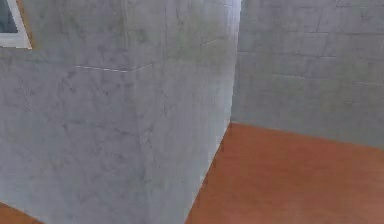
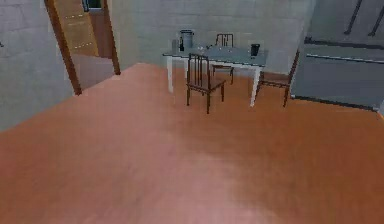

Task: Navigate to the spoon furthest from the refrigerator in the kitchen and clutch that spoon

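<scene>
A grey-topped dining table (image 2: 215, 56) on white legs stands at the far side of the arm side view, with a tall dark object (image 2: 185, 42) at its left end and a small dark cup-like object (image 2: 255, 49) at its right end. Dark wooden chairs (image 2: 203, 80) stand around it. A grey refrigerator (image 2: 343, 60) fills the top right corner beyond the table.
A grey marbled wall corner (image 1: 130, 120) stands close ahead in the forward view, with orange floor (image 1: 300, 180) opening past it on the right. A wooden-framed doorway (image 2: 85, 40) opens at the arm side view's upper left. Wide orange floor (image 2: 180, 160) lies before the table.
</scene>
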Controlling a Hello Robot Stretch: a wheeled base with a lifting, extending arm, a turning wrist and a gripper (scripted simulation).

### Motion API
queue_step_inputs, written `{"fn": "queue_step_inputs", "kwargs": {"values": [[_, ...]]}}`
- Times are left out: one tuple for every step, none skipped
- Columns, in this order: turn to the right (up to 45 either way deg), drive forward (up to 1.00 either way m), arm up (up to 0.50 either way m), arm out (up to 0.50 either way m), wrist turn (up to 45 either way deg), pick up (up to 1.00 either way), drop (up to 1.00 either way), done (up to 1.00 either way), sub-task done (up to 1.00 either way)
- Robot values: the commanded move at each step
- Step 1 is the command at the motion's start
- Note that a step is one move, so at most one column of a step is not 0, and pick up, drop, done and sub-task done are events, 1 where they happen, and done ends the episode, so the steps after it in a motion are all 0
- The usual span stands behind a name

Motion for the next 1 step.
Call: {"fn": "queue_step_inputs", "kwargs": {"values": [[-45.0,0.0,0.0,0.0,0.0,0.0,0.0,0.0,0.0]]}}
